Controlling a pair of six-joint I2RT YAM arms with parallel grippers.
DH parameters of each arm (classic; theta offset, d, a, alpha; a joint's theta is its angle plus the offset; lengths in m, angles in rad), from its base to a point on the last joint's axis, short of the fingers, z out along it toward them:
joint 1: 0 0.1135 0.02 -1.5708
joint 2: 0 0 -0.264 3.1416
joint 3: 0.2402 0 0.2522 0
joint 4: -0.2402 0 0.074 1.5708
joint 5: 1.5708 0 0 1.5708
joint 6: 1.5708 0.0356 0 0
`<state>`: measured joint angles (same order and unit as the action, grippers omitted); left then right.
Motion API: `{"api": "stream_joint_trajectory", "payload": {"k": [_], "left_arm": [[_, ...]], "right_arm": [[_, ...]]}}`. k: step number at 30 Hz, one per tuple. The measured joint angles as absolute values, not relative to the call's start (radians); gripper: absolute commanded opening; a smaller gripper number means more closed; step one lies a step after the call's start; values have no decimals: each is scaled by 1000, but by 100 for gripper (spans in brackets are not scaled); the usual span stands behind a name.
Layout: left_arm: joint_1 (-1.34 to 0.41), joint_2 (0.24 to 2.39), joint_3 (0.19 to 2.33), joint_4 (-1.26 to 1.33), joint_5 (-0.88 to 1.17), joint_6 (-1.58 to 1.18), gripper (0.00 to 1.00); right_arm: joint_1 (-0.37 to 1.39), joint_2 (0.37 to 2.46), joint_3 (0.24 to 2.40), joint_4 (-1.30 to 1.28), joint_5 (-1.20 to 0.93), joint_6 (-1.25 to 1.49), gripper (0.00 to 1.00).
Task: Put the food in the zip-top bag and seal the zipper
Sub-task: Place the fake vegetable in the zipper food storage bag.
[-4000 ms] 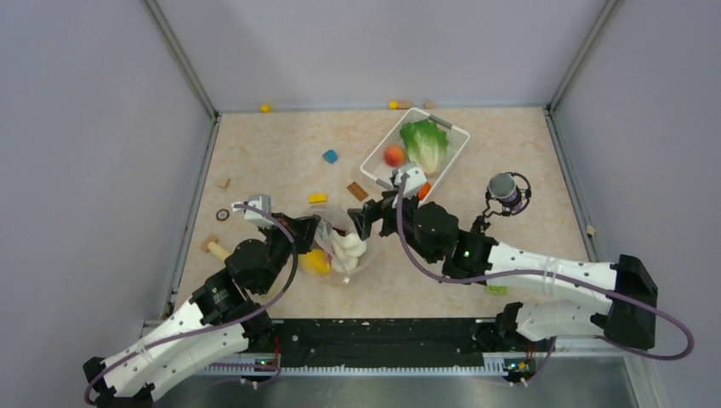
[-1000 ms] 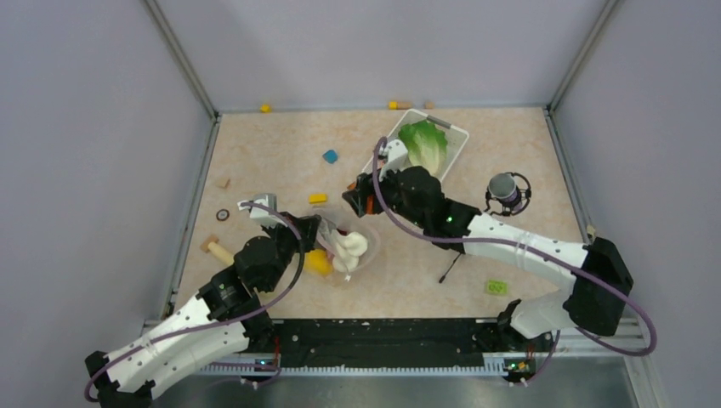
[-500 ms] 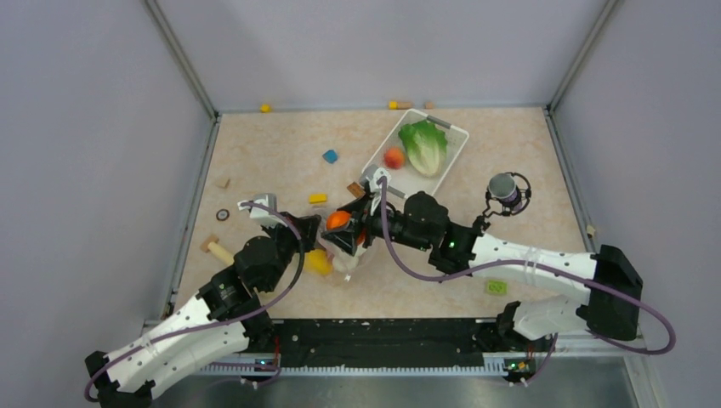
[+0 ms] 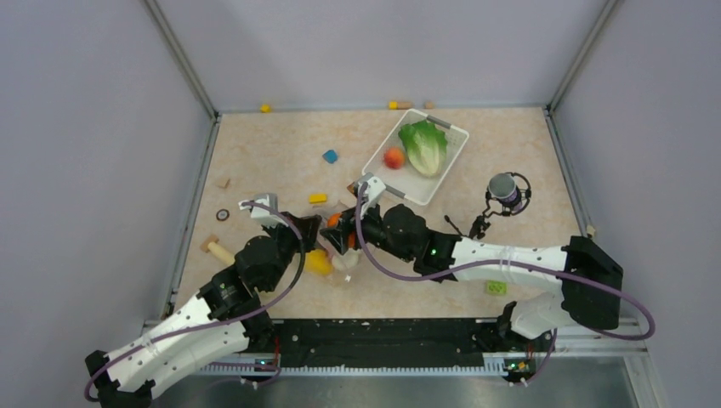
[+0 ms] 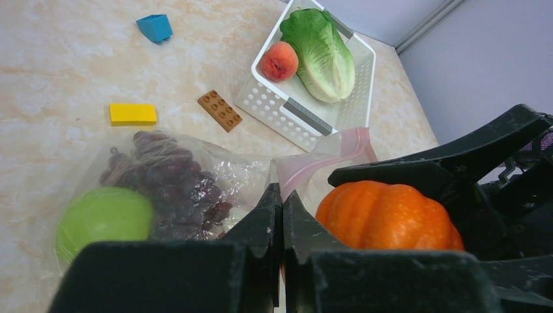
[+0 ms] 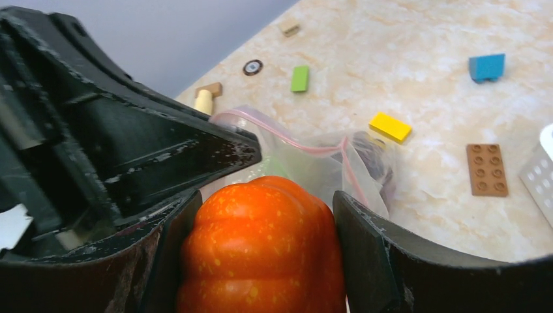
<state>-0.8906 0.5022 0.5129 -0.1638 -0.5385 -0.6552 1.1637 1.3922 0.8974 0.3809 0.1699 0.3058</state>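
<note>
The clear zip-top bag (image 4: 347, 255) lies in front of the left arm, with a dark grape bunch (image 5: 169, 179) and a green lime (image 5: 101, 218) inside and a yellow lemon (image 4: 319, 262) at its near side. My left gripper (image 5: 282, 195) is shut on the bag's pinkish zipper (image 5: 326, 153), holding the mouth up. My right gripper (image 6: 264, 218) is shut on a ribbed orange (image 6: 264, 254) pumpkin just at the bag's mouth (image 6: 306, 147), close beside the left gripper's fingers (image 6: 150, 153). Green lettuce (image 4: 425, 146) and a peach (image 4: 394, 158) lie in the white basket (image 4: 378, 174).
Loose blocks lie behind the bag: a yellow one (image 5: 133, 114), a brown brick (image 5: 220, 109), a blue one (image 5: 155, 28). A green block (image 6: 300, 78) and wooden pieces (image 4: 217, 249) lie to the left. A grey cup on a black stand (image 4: 504, 189) is at the right.
My right gripper has carried the pumpkin leftward from the basket side to the bag's mouth. The left gripper has kept still, holding the zipper edge.
</note>
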Motion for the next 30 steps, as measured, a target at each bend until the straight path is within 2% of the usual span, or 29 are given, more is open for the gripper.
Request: {"api": "stream_joint_trajectory", "payload": {"k": [4, 7, 12, 21, 30], "left_arm": [[-891, 503, 513, -164, -538, -655, 0], [-891, 502, 513, -164, -538, -655, 0], [-886, 499, 513, -164, -548, -654, 0], [-885, 484, 513, -158, -547, -653, 0], [-886, 487, 512, -158, -543, -653, 0]], "right_arm": [[1178, 1416, 899, 373, 239, 308, 69], [1188, 1432, 915, 366, 260, 309, 80], [1193, 1444, 937, 349, 288, 308, 90], [1196, 1440, 922, 376, 296, 307, 92], [1196, 1287, 813, 482, 260, 307, 93]]}}
